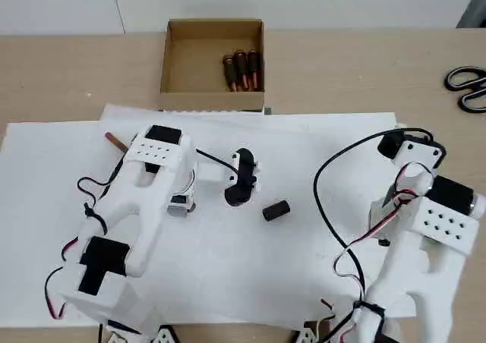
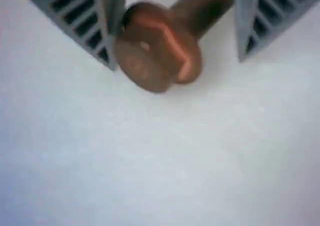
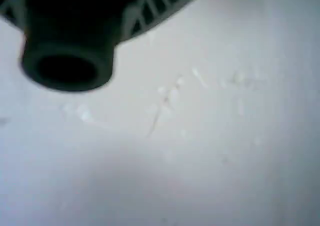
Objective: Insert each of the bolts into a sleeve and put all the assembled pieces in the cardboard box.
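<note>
Copper hex-head bolt (image 2: pixel 155 58) lying on white sheet (image 2: pixel 150 161) between spread ribbed grey fingers (image 2: pixel 80 16) of left gripper (image 2: pixel 176 56), right gripper (image 3: pixel 80 11) pinching matte black tubular sleeve (image 3: pixel 67 61), three assembled pieces (image 1: pixel 242 70) in cardboard box (image 1: pixel 176 62).

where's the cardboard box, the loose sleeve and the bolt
cardboard box (image 1: pixel 194 58): high view, bare floor inside
loose sleeve (image 1: pixel 277 210): high view, middle of its side
bolt (image 2: pixel 155 53): left wrist view, face of its head

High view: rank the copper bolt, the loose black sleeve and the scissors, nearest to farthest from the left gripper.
1. Copper bolt, between the fingers of the left gripper.
2. Loose black cylindrical sleeve, middle of the white sheet.
3. Black-handled scissors, far right on the wooden table.
</note>
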